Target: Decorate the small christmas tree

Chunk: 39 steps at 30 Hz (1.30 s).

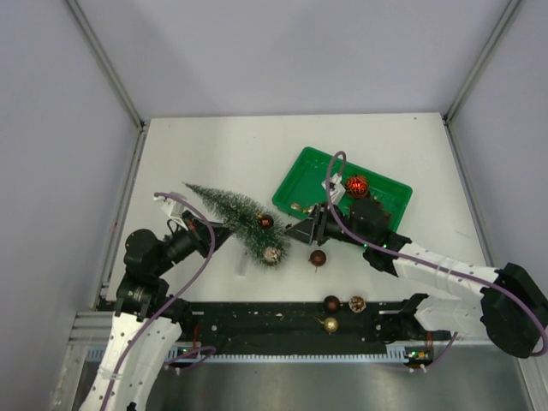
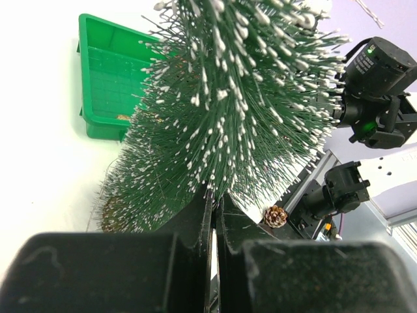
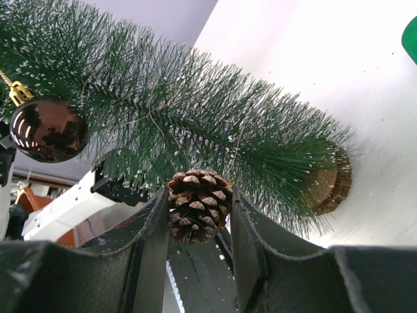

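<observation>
Your left gripper (image 2: 214, 197) is clamped on the bristles of the slim frosted green bottle-brush tree (image 1: 233, 216) (tilted over the white table (image 1: 214, 145), just left of the green plastic tray (image 1: 291, 175)); your right gripper (image 3: 199, 193) pinches a brown pine cone (image 3: 198, 210) just under its bristles.

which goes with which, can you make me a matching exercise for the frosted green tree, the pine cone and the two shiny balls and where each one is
Things:
1. dark green frosted bottle-brush christmas tree
2. brown pine cone
3. shiny red ball
4. glossy dark brown ball

Places:
A. inside the green plastic tray
B. hanging on the tree's bristles
C. between the right gripper's jaws
D. clamped in the left gripper's shut jaws, held on a slant

Pairs: 1-D, 2-C, 3-A, 4-B
</observation>
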Motion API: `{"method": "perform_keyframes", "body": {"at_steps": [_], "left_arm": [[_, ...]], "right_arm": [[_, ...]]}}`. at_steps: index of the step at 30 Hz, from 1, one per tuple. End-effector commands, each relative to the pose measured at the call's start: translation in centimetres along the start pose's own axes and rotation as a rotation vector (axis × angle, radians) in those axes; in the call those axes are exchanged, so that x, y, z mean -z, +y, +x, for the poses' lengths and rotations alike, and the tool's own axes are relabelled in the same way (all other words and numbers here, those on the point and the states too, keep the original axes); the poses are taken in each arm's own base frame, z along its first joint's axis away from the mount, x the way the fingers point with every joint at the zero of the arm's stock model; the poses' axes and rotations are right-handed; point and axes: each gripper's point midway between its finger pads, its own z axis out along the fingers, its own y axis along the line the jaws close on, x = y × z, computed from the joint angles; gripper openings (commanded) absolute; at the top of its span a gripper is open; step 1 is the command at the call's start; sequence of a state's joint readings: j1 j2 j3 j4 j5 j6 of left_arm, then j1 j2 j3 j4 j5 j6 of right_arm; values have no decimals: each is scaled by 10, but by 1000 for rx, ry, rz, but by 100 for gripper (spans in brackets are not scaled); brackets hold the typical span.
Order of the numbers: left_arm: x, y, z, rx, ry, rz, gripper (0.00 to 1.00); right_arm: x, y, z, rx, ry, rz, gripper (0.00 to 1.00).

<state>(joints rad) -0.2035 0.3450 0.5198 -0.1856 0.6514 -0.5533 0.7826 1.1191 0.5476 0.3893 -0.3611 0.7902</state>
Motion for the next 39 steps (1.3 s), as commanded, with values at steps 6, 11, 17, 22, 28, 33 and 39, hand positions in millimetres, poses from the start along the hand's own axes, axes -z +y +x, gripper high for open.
{"method": "perform_keyframes", "body": {"at_steps": [6,11,17,22,28,33,39], "left_arm": [[11,-8,0,-25,-35,23,0],[11,-8,0,-24,-36,26,0],[11,-8,1,-22,-38,27,0],[11,-9,1,-22,-37,35,0],[12,-10,2,-26,-32,34,0],[11,-9,2,-24,-33,33,0],[11,-9,1,-23,-35,32,0]], "right_arm": [[-13,27,-15,15,-32,-116,35],[-11,30,-16,33,-24,-120,36],[-11,31,-15,49,-20,-130,43],[-18,34,-18,57,-9,-144,47],[-18,20,-15,80,5,-57,50],[-10,13,-16,101,0,-5,50],[5,4,-25,122,-34,81,51]]}}
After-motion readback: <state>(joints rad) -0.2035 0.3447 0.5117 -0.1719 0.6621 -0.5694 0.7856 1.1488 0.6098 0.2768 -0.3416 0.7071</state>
